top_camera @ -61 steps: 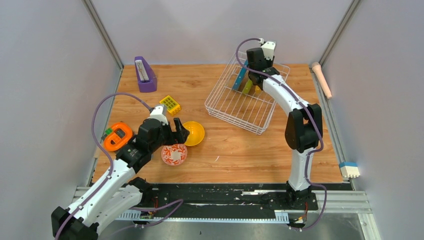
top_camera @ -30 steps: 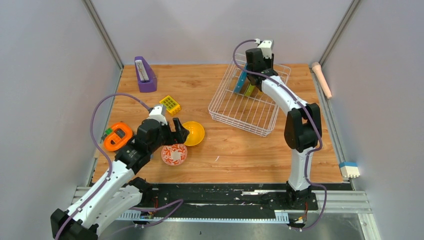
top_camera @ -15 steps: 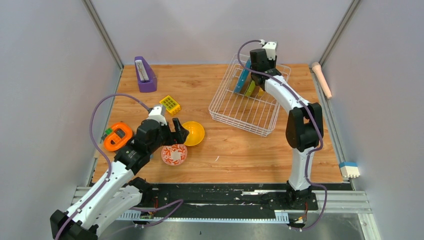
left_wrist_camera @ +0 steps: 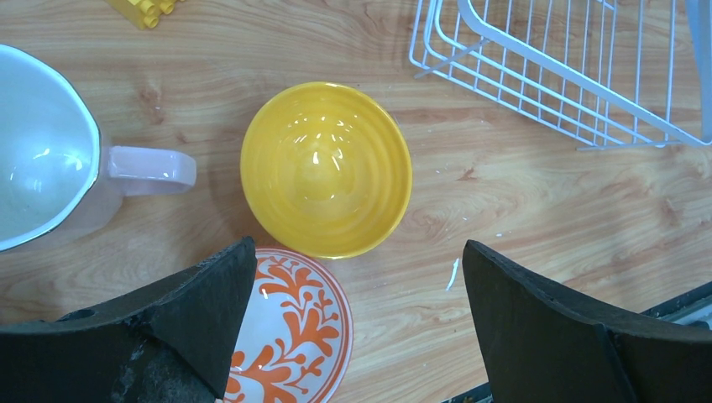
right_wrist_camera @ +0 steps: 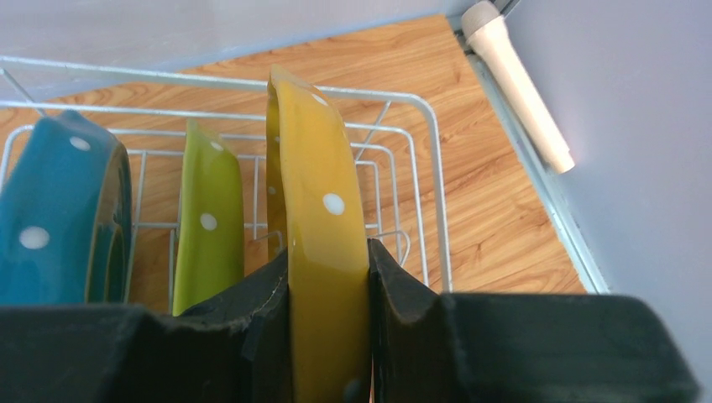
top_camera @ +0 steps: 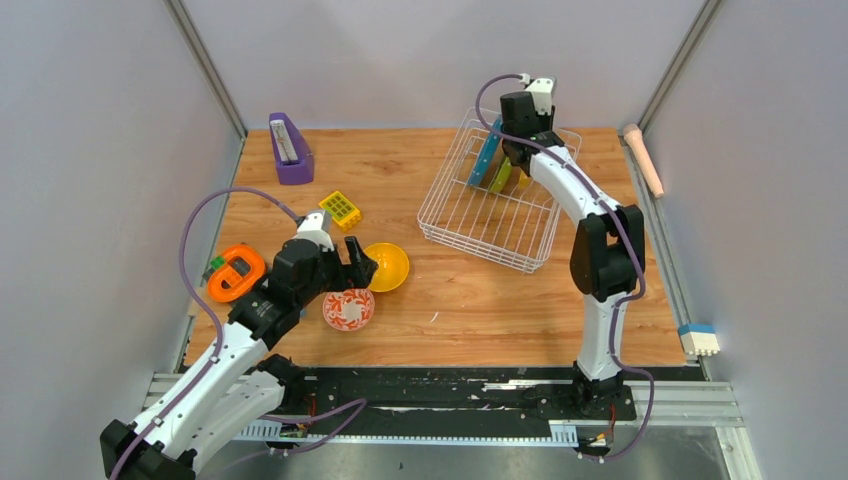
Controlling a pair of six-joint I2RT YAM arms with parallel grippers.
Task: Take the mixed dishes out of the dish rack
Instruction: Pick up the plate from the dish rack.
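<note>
The white wire dish rack (top_camera: 480,235) stands at the back right. A blue plate (top_camera: 484,152), a green plate (top_camera: 499,175) and a yellow plate (top_camera: 520,181) stand upright in its far end. My right gripper (right_wrist_camera: 327,262) is shut on the yellow plate's (right_wrist_camera: 315,185) rim, with the green plate (right_wrist_camera: 208,227) and blue plate (right_wrist_camera: 59,218) to its left. My left gripper (left_wrist_camera: 359,245) is open and empty just above the yellow bowl (left_wrist_camera: 326,168) and the red-and-white bowl (left_wrist_camera: 290,327) on the table. A pale cup (left_wrist_camera: 34,159) with a pinkish handle sits left of them.
A purple wedge holder (top_camera: 289,148) stands at the back left, a yellow grid block (top_camera: 341,208) and an orange round gadget (top_camera: 236,272) by the left arm. A pink cylinder (top_camera: 643,158) lies along the right rail. A blue-and-white block (top_camera: 699,339) sits off the table's right edge.
My right wrist has shifted slightly over the rack's far end, and the rack has been nudged a little to the right. The left arm and the bowls have not moved.
</note>
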